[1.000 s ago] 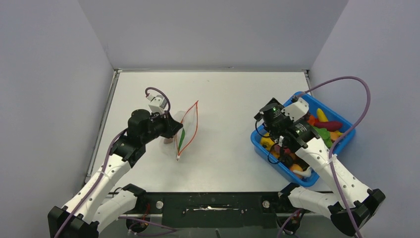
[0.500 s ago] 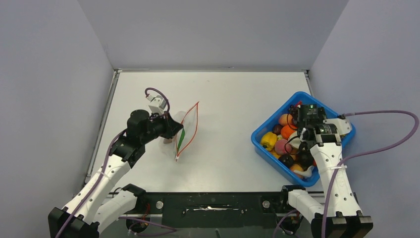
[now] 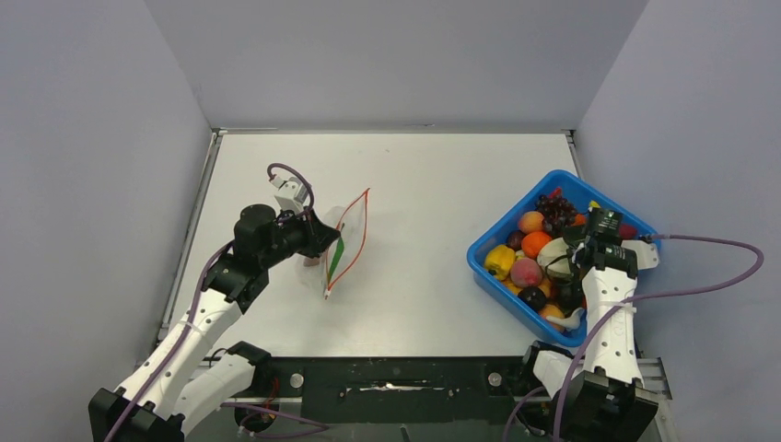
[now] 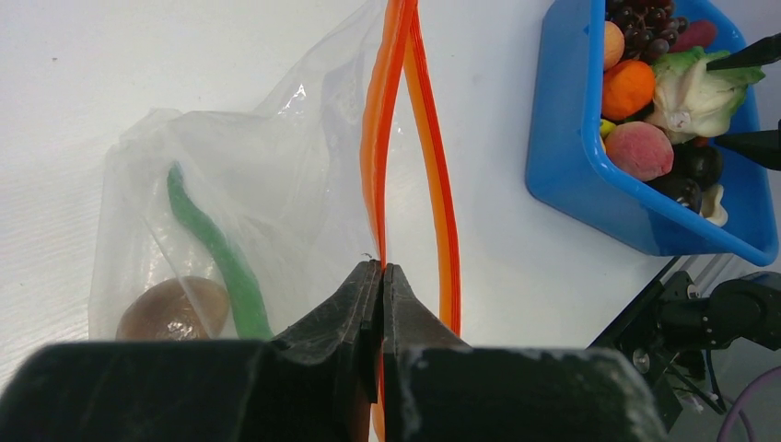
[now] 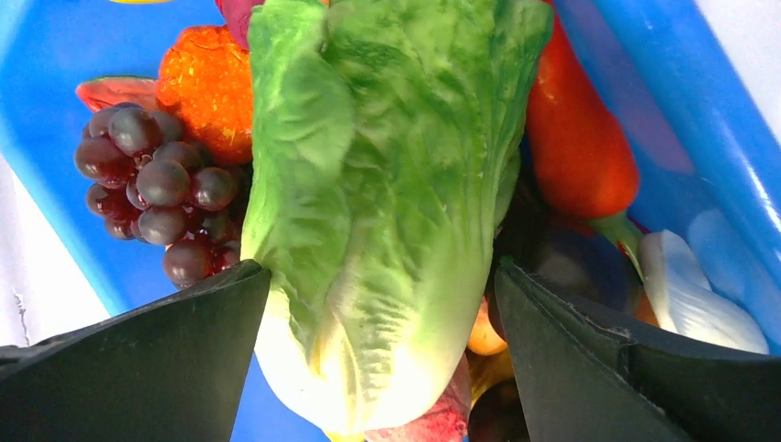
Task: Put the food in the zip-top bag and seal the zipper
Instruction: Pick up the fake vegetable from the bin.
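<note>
Where grapes [image 5: 157, 184] and a red pepper [image 5: 576, 138] crowd the lettuce [image 5: 387, 203] in the blue bin [image 4: 571, 184], the right end effector [image 5: 382, 269] straddles it, spread wide. Left end effector [image 4: 381, 276] pinches the zip-top bag's [image 4: 258, 184] zipper [image 4: 433, 157], which runs near-to-far over the desk [image 3: 433, 184].

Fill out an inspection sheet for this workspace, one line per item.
Surface: white table, no spills seen.
Job's things: zip-top bag open, zipper strips parted; green piece and brown round piece inside. Lettuce and grapes lie in the blue bin with other food.
Clutter: nothing seen.
Grippers: left gripper shut on the bag's left mouth edge; right gripper open, fingers astride the lettuce.
Cables: purple cable loops off the right wrist past the bin; a second loops above the left wrist.
Surroundings: plain grey walls on three sides.
</note>
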`<state>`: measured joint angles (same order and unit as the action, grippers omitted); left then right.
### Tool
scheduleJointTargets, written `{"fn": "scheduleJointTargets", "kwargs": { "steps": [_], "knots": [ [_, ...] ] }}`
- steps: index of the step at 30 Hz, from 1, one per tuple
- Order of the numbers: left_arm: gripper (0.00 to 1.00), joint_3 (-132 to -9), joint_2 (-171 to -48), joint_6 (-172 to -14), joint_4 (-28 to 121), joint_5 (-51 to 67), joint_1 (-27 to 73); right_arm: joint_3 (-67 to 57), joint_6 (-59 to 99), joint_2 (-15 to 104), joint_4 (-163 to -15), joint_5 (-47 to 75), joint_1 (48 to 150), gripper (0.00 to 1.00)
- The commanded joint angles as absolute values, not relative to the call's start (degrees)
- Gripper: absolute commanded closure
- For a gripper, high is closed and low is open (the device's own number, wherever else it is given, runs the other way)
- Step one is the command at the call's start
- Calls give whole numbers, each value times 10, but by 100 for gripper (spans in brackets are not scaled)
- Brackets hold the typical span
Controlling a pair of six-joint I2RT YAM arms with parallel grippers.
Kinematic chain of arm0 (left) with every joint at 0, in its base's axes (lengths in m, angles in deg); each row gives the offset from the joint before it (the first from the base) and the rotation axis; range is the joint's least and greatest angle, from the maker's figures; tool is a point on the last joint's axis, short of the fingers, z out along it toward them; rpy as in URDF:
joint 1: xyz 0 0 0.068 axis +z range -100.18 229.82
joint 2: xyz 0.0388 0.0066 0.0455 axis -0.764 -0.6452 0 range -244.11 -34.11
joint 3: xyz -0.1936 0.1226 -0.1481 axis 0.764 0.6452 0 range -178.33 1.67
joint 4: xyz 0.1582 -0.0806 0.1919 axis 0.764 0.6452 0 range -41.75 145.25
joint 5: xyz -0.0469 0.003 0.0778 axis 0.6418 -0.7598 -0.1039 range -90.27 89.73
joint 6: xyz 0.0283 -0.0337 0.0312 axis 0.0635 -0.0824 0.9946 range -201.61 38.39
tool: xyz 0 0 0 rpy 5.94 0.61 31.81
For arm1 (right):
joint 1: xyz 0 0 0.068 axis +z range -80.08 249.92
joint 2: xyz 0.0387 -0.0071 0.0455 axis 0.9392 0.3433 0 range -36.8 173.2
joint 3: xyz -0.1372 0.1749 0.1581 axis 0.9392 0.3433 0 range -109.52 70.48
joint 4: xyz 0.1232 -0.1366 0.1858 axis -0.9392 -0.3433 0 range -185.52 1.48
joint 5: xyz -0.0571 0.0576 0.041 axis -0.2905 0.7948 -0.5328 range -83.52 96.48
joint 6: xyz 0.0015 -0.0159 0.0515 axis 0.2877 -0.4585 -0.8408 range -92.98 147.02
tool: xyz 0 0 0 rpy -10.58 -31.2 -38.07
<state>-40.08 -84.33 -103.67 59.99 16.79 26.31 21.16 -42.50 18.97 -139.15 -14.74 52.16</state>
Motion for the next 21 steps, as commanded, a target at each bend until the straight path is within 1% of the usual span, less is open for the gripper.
{"fn": "scheduleJointTargets", "kwargs": {
  "steps": [1, 6, 12, 16, 21],
  "knots": [
    [100, -408, -831, -1039, 557, 183, 270, 237, -403, 196, -1327, -96, 503, 2],
    [100, -406, -831, -1039, 556, 186, 272, 259, -392, 193, -1301, -80, 496, 1],
    [100, -405, -831, -1039, 558, 187, 272, 279, -387, 150, -1278, -86, 492, 13],
    [100, -403, -829, -1041, 557, 185, 272, 282, -377, 130, -1273, -98, 492, 28],
    [100, -405, -832, -1041, 556, 186, 273, 273, -378, 128, -1292, -107, 492, 33]
  ]
}}
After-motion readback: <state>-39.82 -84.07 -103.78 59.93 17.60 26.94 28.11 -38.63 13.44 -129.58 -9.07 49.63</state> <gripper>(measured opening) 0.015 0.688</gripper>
